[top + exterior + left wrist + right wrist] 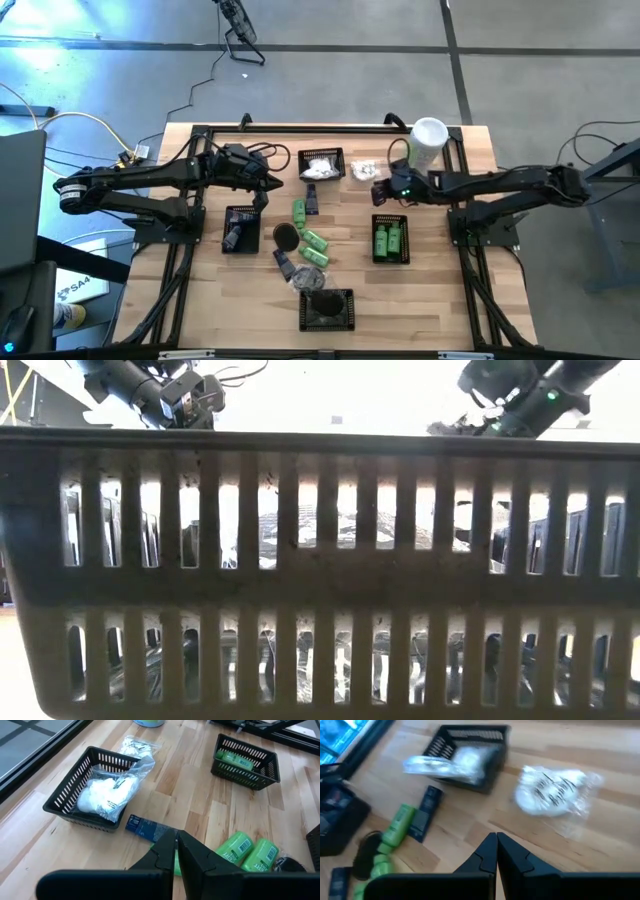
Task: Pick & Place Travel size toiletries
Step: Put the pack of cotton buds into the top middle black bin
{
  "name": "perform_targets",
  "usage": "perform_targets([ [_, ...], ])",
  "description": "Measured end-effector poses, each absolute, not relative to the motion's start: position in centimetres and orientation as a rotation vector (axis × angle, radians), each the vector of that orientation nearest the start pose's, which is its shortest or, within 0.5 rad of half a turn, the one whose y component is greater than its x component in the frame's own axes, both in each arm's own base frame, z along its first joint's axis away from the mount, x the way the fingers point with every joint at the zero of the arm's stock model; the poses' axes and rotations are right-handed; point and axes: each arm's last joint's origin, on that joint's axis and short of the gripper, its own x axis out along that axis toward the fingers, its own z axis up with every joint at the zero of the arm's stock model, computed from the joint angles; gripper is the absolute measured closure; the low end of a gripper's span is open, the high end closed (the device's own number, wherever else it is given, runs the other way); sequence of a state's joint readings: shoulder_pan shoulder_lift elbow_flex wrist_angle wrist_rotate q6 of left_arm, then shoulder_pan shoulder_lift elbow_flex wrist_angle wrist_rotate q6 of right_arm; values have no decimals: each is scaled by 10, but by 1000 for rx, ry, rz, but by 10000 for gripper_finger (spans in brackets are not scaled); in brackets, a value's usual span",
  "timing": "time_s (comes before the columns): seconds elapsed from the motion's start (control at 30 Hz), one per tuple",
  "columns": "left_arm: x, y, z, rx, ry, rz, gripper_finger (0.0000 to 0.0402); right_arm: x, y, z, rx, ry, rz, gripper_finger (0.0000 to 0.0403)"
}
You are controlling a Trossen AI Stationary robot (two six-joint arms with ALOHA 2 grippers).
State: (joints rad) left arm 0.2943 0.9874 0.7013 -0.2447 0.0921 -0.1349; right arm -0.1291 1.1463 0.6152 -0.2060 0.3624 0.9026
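while a bunch of travel size toiletries sit loose in the middle of the table, i am between grabs. the green bottles (308,236) lie in a little row there, with a black tube (311,200) at about 12 o'clock from them and a dark round piece (286,236) at their 9 o'clock. a loose white packet (362,170) lies toward 1 o'clock, just beside my right gripper (378,190).

my right gripper is closed tight and has nothing in it. my left gripper (268,188) is pinched shut too, with nothing in it, up at about 10 o'clock from the pile.

i think the next step is to pick one loose thing. for that a gripper has to open up first, then go down over it.

the baskets: the right basket (390,240) at 3 o'clock has green bottles in it. the top basket (321,165) at 12 o'clock has white packets. the left basket (241,230) at 9 o'clock has small black things. the bottom basket (327,310) at 6 o'clock has something dark, and i cannot tell what.
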Motion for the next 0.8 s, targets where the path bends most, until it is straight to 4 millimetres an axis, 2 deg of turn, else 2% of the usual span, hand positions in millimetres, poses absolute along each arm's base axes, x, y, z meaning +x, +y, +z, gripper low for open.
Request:
perform_targets([
  [0.2,202,58,264,-233,505,232,384,197,-45,180,901,522,-818,401],
  [0.33,202,58,264,-233,505,232,384,190,-48,165,912,529,-886,401],
  [0.57,202,58,264,-233,504,232,384,191,-51,160,836,556,-890,401],
  [0.8,202,58,264,-232,505,238,384,196,-54,153,821,516,-985,400],
])
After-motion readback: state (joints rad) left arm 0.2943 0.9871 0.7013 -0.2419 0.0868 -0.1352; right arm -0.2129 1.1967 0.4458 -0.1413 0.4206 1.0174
